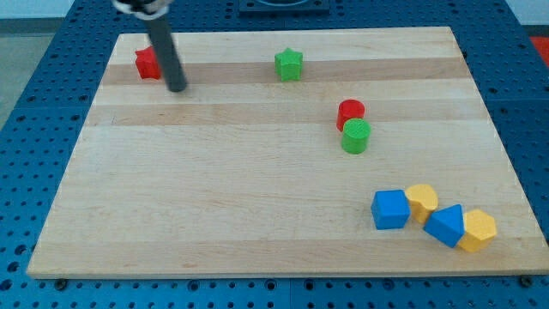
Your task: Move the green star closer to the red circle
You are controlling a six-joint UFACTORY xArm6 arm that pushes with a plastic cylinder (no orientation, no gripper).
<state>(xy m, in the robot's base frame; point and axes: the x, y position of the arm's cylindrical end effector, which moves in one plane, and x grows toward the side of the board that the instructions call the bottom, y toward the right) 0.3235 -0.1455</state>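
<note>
Near the red block (147, 63), my tip (177, 87) rests, far from the green star (289, 64).

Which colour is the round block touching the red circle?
Green: the green circle shows plainly in the camera view.

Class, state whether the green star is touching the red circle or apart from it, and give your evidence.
Apart. The green star sits near the view's top, with bare wood between it and the red circle, which touches the green circle instead.

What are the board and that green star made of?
The board looks like pale unpainted wood: lengthwise planks and grain lines show, matte. The green star has a uniform, solid colour with no visible grain, so probably painted wood or plastic; I cannot tell which.
</note>
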